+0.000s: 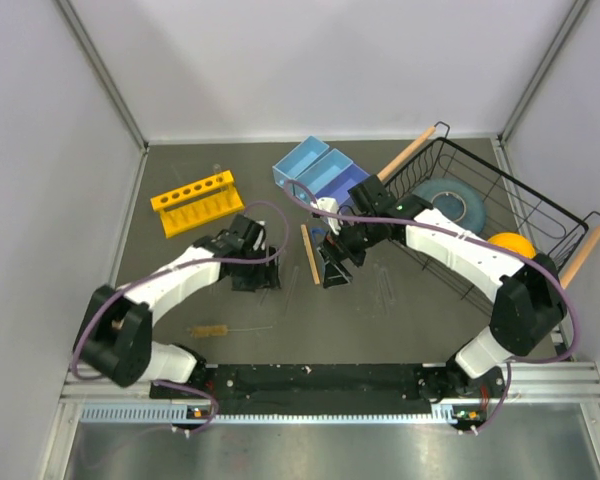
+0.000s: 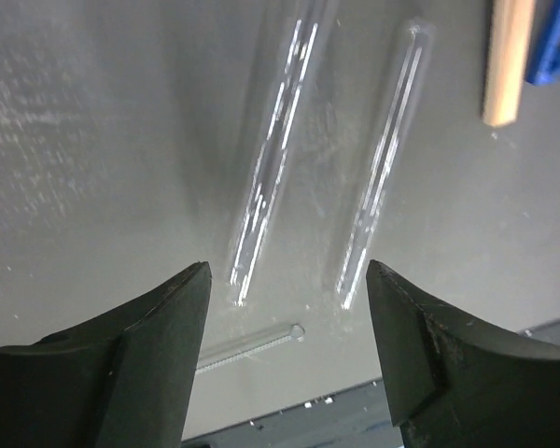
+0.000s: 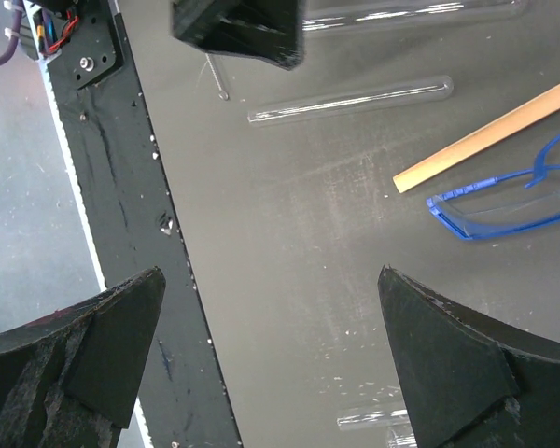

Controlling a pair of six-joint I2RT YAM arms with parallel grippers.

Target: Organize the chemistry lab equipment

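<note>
Hovering over two glass tubes point(image 2: 266, 168) lying side by side on the table point(image 2: 93, 140), the left gripper point(image 2: 289, 271) has its jaws apart and empty, set across their width, likely to pinch one. The right gripper point(image 3: 271, 280), spread wide and empty, hangs near the safety glasses point(image 3: 509, 203) and wooden stick point(image 3: 490, 135)

Two thin clear glass tubes point(image 2: 271, 159), parallel on dark grey table point(image 2: 93, 140), before parted fingers of left gripper point(image 2: 289, 280); flat wooden stick point(image 2: 507, 61) beyond.
</note>
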